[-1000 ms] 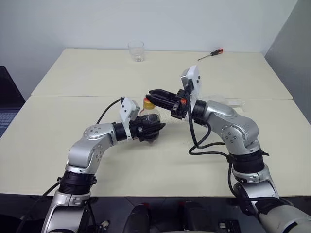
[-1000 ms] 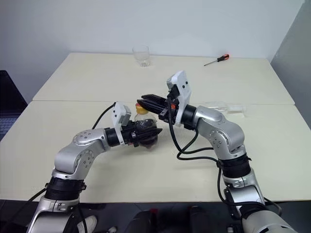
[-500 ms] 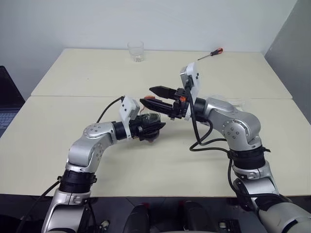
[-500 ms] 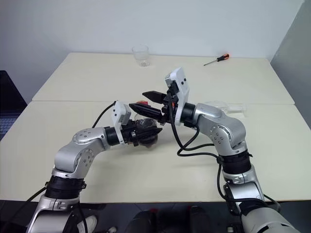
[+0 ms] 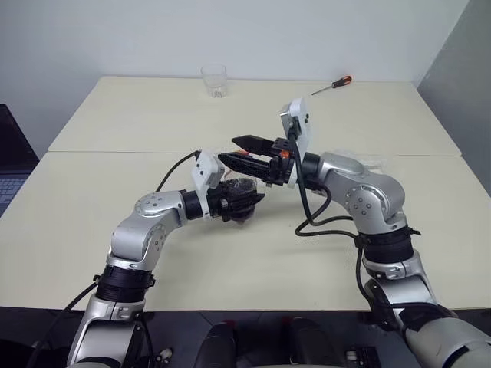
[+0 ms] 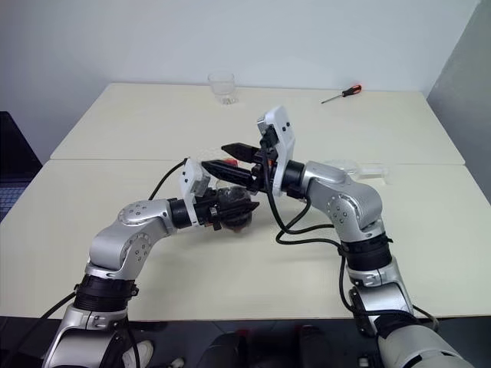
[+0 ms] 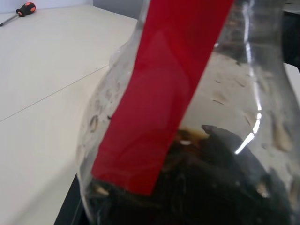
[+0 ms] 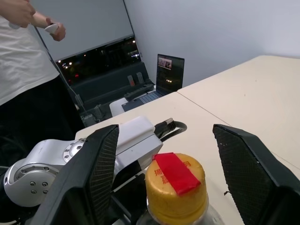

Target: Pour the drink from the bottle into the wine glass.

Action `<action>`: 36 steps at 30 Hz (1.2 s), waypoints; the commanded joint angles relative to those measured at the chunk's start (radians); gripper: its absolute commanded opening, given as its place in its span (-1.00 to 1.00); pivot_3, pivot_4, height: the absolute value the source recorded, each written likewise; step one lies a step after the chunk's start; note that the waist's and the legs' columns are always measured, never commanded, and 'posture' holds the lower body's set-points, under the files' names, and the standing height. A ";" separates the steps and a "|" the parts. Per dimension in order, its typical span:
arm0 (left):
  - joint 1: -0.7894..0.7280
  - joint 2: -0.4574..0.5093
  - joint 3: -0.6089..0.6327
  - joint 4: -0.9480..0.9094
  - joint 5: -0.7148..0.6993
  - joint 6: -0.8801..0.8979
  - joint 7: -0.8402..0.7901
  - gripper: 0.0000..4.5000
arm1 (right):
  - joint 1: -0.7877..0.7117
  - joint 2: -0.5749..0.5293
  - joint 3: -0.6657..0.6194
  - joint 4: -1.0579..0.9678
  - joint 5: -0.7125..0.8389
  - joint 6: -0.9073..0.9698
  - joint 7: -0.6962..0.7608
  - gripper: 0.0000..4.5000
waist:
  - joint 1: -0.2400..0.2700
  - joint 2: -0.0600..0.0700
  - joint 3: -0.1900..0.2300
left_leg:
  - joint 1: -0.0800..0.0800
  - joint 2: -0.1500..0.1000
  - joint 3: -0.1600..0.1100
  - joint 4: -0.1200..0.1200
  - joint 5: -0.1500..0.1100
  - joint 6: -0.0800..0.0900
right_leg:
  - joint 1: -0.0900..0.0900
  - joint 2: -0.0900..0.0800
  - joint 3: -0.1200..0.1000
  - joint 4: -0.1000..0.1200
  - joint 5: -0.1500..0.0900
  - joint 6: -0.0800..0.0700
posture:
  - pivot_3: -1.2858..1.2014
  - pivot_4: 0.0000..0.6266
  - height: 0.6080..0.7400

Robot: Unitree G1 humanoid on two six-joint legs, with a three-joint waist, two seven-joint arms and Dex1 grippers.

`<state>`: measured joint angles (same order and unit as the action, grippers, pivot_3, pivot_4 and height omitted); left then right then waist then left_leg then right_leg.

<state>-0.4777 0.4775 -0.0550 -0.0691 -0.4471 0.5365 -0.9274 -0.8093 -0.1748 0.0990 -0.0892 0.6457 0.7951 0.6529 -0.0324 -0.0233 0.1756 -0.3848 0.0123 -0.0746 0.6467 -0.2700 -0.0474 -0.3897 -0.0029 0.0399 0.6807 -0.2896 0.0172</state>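
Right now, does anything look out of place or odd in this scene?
Yes. The wine glass seems to lie on its side beyond the right arm, not upright for pouring. Red tape crosses the yellow cap, still on the bottle held by the left hand. A stray screwdriver lies far back.

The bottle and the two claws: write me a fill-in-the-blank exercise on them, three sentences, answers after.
1. The left claw grips the bottle around its ____.
2. The right claw stands open, one finger on each side of the bottle's yellow ____.
3. The strip of tape on top of that cap is ____ in colour.

Missing words: body; cap; red
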 commanded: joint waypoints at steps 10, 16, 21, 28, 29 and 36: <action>-0.040 -0.004 0.003 -0.015 0.003 -0.033 -0.008 -0.01 | -0.028 -0.008 0.000 -0.010 -0.010 -0.026 0.040 -0.45 | 0.000 0.000 0.000 | 0.000 0.000 0.000 0.000 0.000 0.000 | 0.000 0.000 0.000 0.000 0.000 0.000 | 0.03 -0.52 1.00; -0.041 -0.002 0.002 -0.014 0.004 -0.039 -0.011 -0.01 | -0.030 -0.017 0.005 -0.008 -0.028 -0.039 0.058 -0.45 | 0.000 0.000 0.000 | 0.000 0.000 0.000 0.000 0.000 0.000 | 0.000 0.000 0.000 0.000 0.000 0.000 | 0.03 -0.52 1.00; -0.013 0.007 0.007 -0.057 -0.010 -0.048 -0.026 -0.01 | -0.044 -0.034 0.012 0.006 -0.053 -0.118 0.140 -0.45 | 0.000 0.000 0.001 | 0.000 0.000 0.000 0.000 0.000 0.000 | 0.000 0.000 0.000 0.000 0.000 0.000 | 0.03 -0.52 1.00; 0.094 0.031 0.010 -0.233 -0.062 -0.061 -0.051 -0.01 | -0.063 -0.104 0.053 0.044 -0.061 -0.228 0.389 -0.45 | -0.001 0.001 0.002 | 0.000 0.000 0.000 0.000 0.000 0.000 | 0.000 0.000 0.000 -0.001 0.000 0.000 | 0.03 -0.52 1.00; 0.102 0.034 0.011 -0.245 -0.065 -0.068 -0.053 -0.01 | -0.066 -0.114 0.060 0.049 -0.060 -0.245 0.430 -0.45 | 0.000 0.001 0.002 | 0.000 0.000 0.000 0.000 0.000 0.000 | 0.000 0.000 0.000 -0.001 0.000 0.000 | 0.03 -0.52 1.00; 0.141 0.031 0.017 -0.300 -0.069 -0.116 -0.076 -0.01 | -0.080 -0.147 0.120 0.078 -0.086 -0.390 0.676 -0.45 | -0.001 0.002 0.003 | 0.000 0.000 0.000 0.000 0.000 0.000 | 0.000 0.000 0.000 0.000 0.000 0.000 | 0.03 -0.52 1.00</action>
<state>-0.3271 0.5112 -0.0576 -0.3114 -0.4709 0.4475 -0.9956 -0.8725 -0.3134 0.2011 0.0059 0.5702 0.4529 1.2722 -0.0329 -0.0214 0.1782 -0.3843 0.0127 -0.0744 0.6469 -0.2701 -0.0474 -0.3894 -0.0028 0.0398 0.6806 -0.2896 0.0172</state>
